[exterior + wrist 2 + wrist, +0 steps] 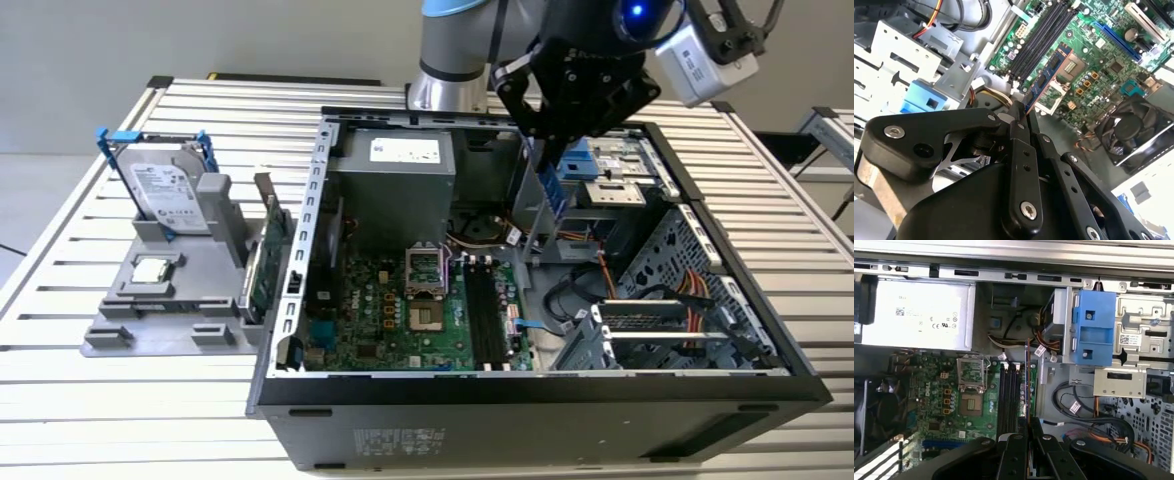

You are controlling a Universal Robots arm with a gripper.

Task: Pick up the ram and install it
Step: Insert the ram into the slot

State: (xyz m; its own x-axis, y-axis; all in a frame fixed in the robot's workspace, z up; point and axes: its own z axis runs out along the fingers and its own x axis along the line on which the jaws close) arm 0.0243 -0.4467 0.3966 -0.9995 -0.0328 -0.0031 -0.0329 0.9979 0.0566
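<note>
**Ram held over the open computer**

The gripper is clenched on the ram, which hangs upright inside the open computer case, above the motherboard and not seated in any slot.

Several labels show, though their print is left unread. A white sticker sits on the power supply. A small barcode tag is on the metal drive cage. A pale sticker is on the case's outer wall in the exterior view.

In the second wrist view the ram shows its flat face: a blue board with black chips, pinched at one end by the fingers, with the memory slots and a black fan beyond it. In the first wrist view the ram appears edge-on as a thin line rising from the gripper, just beside the memory slots, with a blue bracket near it.

The exterior view adds the slatted table. On it, at the exterior view's left of the case, a grey stand holds a labelled hard drive in a blue frame and a green card.
</note>
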